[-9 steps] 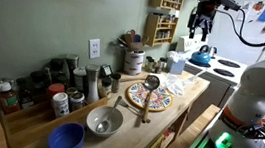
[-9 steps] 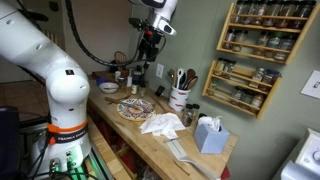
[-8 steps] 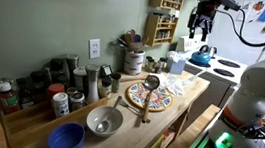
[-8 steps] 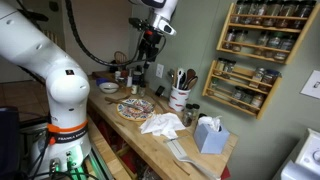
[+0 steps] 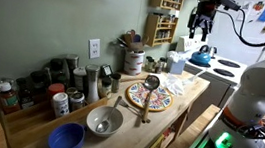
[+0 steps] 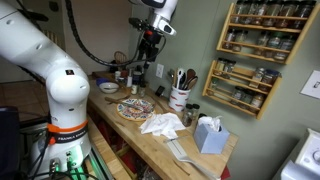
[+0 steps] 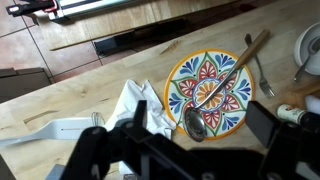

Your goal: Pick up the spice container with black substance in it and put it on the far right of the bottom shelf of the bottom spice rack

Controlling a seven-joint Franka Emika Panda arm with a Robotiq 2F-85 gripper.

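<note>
In an exterior view the gripper (image 5: 201,21) hangs high over the far end of the bench (image 5: 185,98), near the bottom spice rack (image 5: 160,29) on the wall; its bottom shelf (image 5: 157,42) is the lowest tier. Small jars (image 5: 41,82) crowd the bench's near end, and which holds black contents cannot be told. In the exterior view from the opposite end, the gripper hangs above a painted plate (image 6: 135,108), well apart from the rack. In the wrist view the blurred jaws stand wide with nothing between them, over the plate, a ladle (image 7: 197,118) lying across it and a white cloth (image 7: 135,100) just beside it.
</note>
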